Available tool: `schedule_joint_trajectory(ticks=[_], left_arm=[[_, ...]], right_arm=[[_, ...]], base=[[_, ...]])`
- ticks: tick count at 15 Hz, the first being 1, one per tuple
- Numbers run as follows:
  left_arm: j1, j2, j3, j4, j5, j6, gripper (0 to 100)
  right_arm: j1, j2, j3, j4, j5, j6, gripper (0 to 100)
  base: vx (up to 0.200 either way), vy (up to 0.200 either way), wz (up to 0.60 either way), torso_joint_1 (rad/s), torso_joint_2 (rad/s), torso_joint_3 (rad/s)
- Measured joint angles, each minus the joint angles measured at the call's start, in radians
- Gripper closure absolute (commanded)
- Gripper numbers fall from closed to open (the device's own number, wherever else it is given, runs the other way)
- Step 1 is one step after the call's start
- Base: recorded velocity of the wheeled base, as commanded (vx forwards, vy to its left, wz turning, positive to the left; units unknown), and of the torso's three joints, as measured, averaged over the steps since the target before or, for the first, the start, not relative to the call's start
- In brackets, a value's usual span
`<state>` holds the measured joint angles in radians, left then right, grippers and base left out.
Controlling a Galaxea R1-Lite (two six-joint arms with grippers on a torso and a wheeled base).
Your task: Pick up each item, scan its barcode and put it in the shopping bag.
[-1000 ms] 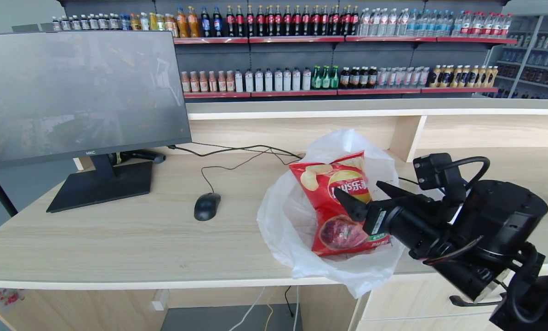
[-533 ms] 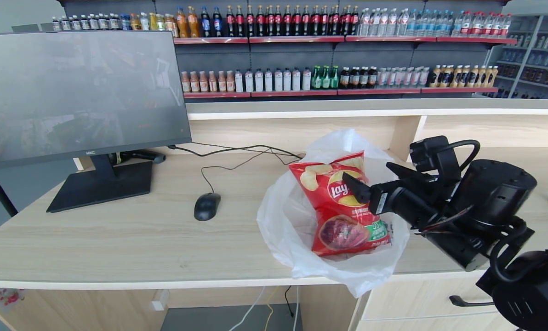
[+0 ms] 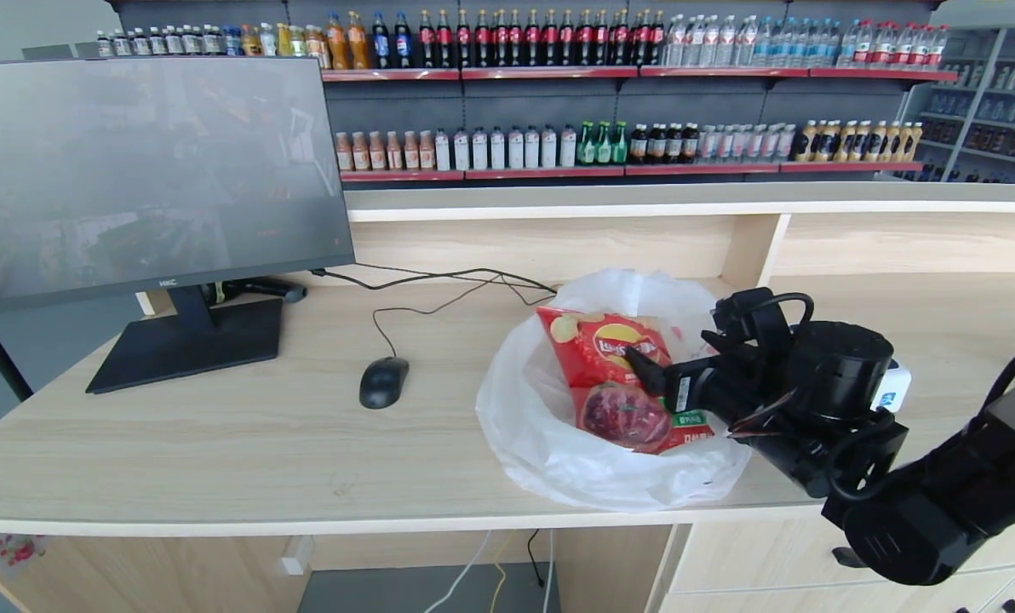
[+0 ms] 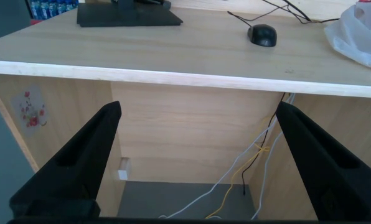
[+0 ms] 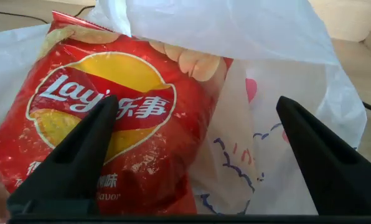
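The shopping bag (image 3: 559, 443), thin crinkled white plastic, sits slumped and open-mouthed right of centre in the head view, on the pale wood-grain worktop (image 3: 260, 451). Inside it lies the crisp packet (image 3: 618, 375), glossy red foil with a yellow roundel, leaning back with its top edge toward the upper left of the bag. In the right wrist view the same packet (image 5: 111, 124) fills the left half, with a fold of the bag (image 5: 235, 31) draped over its top.

The right pincer (image 3: 669, 349) hangs over the bag's right side, its black wedge-shaped fingers spread and pinching nothing. The left pincer (image 4: 198, 109) is also spread and empty, held just above and in front of the worktop edge and facing the wooden panel beneath.

A rounded black mouse (image 3: 383, 381) lies centre left, and a flat dark monitor (image 3: 150, 170) stands at the upper left.

Against a second ago, the packet stood taller and now lies lower in the bag; the bag's rim has sagged, and the right arm has dropped and moved left.
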<state>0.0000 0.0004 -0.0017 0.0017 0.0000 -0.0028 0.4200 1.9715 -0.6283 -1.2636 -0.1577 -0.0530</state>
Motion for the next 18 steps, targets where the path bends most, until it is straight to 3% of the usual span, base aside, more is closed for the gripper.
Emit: schedule_joint_trajectory(ticks=[7, 18], left_arm=[[0.0, 0.0, 0.0, 0.0, 0.0, 0.0, 0], [0.0, 0.0, 0.0, 0.0, -0.001, 0.005, 0]], right_arm=[[-0.013, -0.064, 0.018, -0.019, 0.032, 0.001, 0], [0.052, -0.321, 0.249, -0.077, 0.032, 0.001, 0]], base=[[0.0, 0.0, 0.0, 0.0, 0.0, 0.0], [-0.018, 0.0, 0.0, 0.0, 0.0, 0.0]])
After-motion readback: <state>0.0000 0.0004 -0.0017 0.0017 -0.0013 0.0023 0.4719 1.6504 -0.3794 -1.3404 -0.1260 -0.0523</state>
